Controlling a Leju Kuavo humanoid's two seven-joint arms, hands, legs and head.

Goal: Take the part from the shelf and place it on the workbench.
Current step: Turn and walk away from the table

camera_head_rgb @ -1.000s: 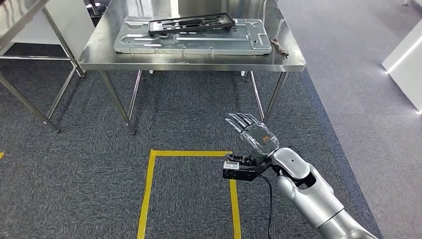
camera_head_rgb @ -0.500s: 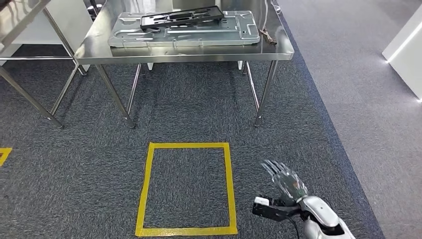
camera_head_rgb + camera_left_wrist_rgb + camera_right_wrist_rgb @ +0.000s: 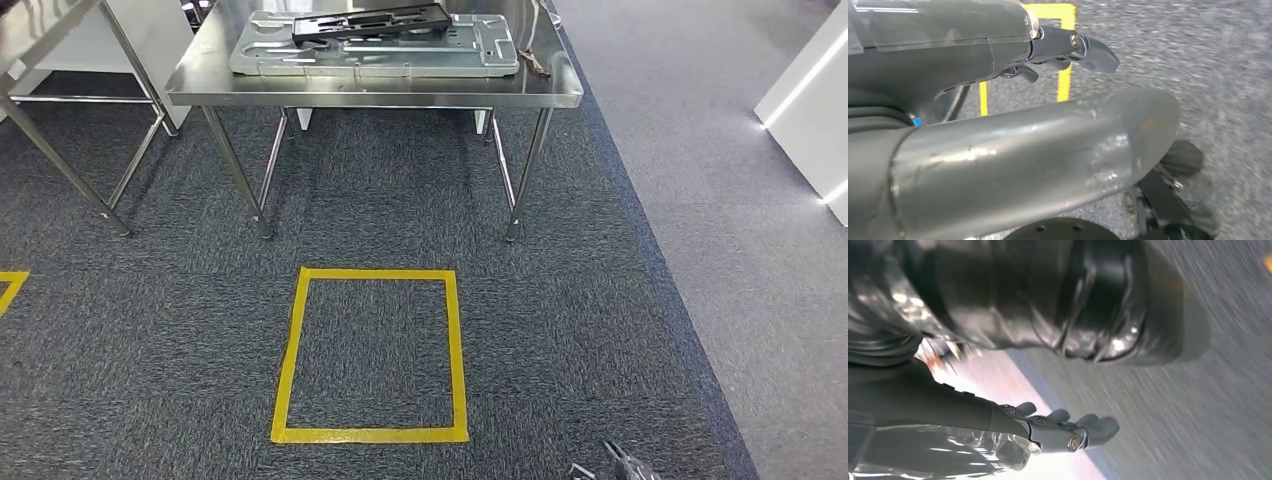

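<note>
Part location: black part (image 3: pixel 370 22) lying flat on grey metal panel (image 3: pixel 375 52), on workbench (image 3: pixel 370 92).
Long axis: running crosswise, parallel to the near bench edge.
Direction from hands: ahead, well apart, beyond yellow floor square (image 3: pixel 370 355).
Right hand (image 3: pixel 1048 432): hanging low, fingers extended, holding nothing.
Left hand (image 3: pixel 998 55): fingers loosely curled, gripping nothing.
Nearer hand: cannot tell.

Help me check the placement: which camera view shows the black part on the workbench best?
The head view. The black part lies flat on a grey metal plate on the steel workbench, seen from above though far off. Both wrist views face the carpet past the left hand and right hand, away from the part.
</note>
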